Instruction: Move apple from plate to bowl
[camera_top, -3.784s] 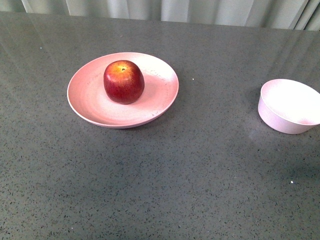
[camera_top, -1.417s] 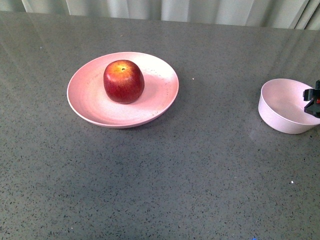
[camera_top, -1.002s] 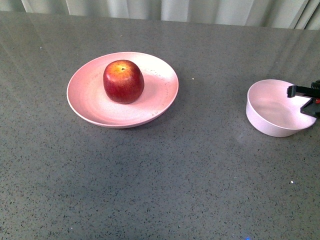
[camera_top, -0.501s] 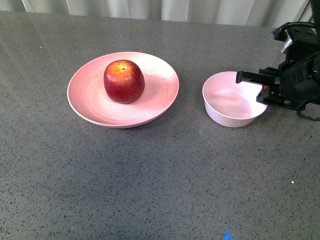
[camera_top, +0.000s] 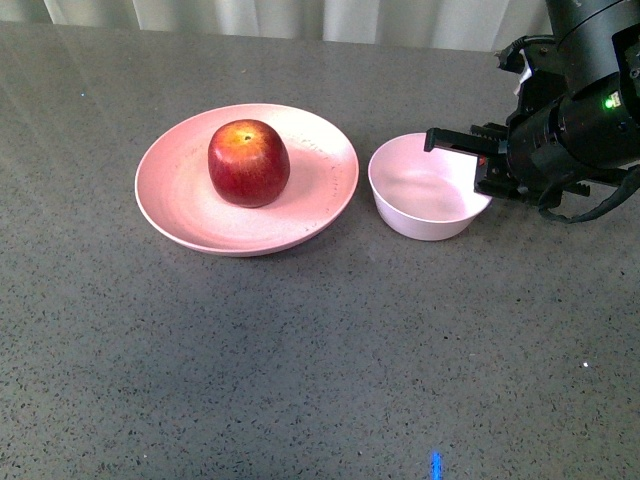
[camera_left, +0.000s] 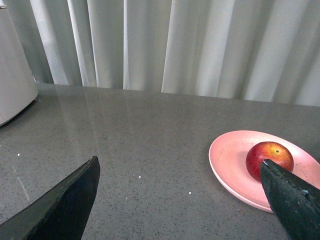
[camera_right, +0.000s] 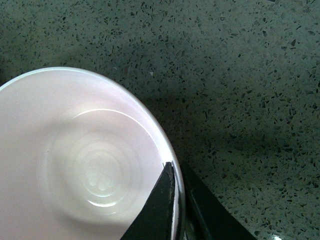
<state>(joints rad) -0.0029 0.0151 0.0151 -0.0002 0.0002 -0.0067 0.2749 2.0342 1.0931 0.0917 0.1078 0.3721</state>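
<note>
Toward the far edge of the grey speckled stone bench (camera_top: 300, 380), the round dark-red apple with a yellow-orange top (camera_top: 248, 163) sits on the wide, shallow salmon-pink plate (camera_top: 180, 215). Just beside the plate, nearer the bench's right edge, stands the small, deep, pale pink-white bowl (camera_top: 420, 195). The right gripper (camera_top: 478, 165) pinches its rim, one finger inside and one outside. The left gripper (camera_left: 179, 161) is spread wide, holding nothing.

The right gripper (camera_right: 175, 168) clamps the bowl (camera_right: 75, 165) by its rim, one finger inside, one outside.
</note>
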